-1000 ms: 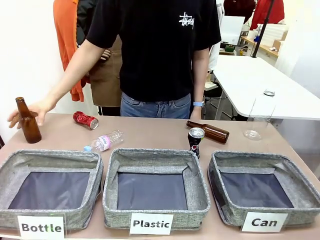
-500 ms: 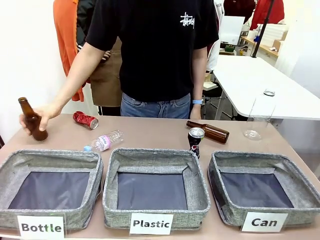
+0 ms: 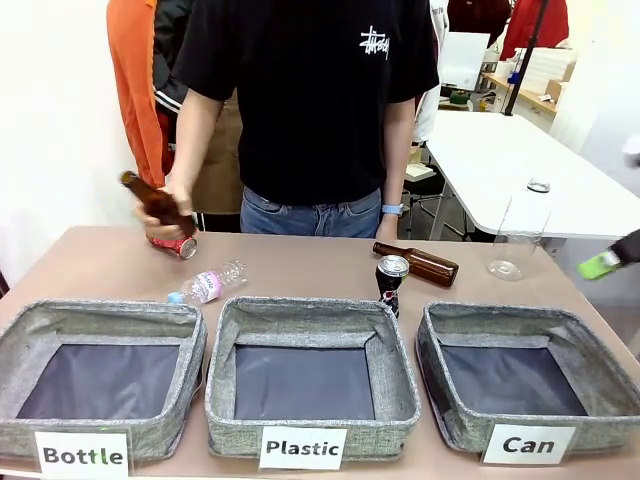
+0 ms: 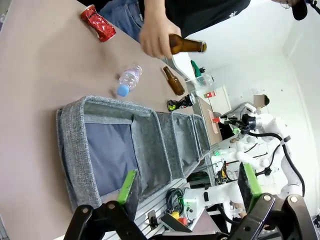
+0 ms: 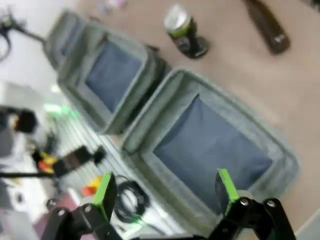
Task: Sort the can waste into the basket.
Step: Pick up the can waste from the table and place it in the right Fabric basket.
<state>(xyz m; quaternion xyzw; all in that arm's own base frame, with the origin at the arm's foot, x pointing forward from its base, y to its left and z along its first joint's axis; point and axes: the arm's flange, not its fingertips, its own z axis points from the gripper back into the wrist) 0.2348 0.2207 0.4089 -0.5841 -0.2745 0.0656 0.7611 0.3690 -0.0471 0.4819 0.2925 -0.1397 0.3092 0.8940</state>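
Cans sit unsorted in the front view: crushed red can (image 3: pixel 172 241) far left beneath a person's hand (image 3: pixel 172 218), which has just lifted a brown glass bottle (image 3: pixel 148 197); black silver-topped can (image 3: pixel 390 280) behind the grey fabric "Plastic" basket. Right gripper (image 3: pixel 603 264) has just entered at right. Left wrist view: left gripper (image 4: pixel 189 180) fingers released, empty. Right wrist view: fingers released above the "Can" basket, likely starting the sort.

bright even indoor light | right wrist view motion-blurred | wrist views wide-angle distorted

Person's hand (image 4: pixel 156 36) around a brown bottle (image 4: pixel 187 45), crushed red can (image 4: pixel 98 23) nearby on the table (image 4: pixel 45 75), left pincer (image 4: pixel 189 175) spread wide
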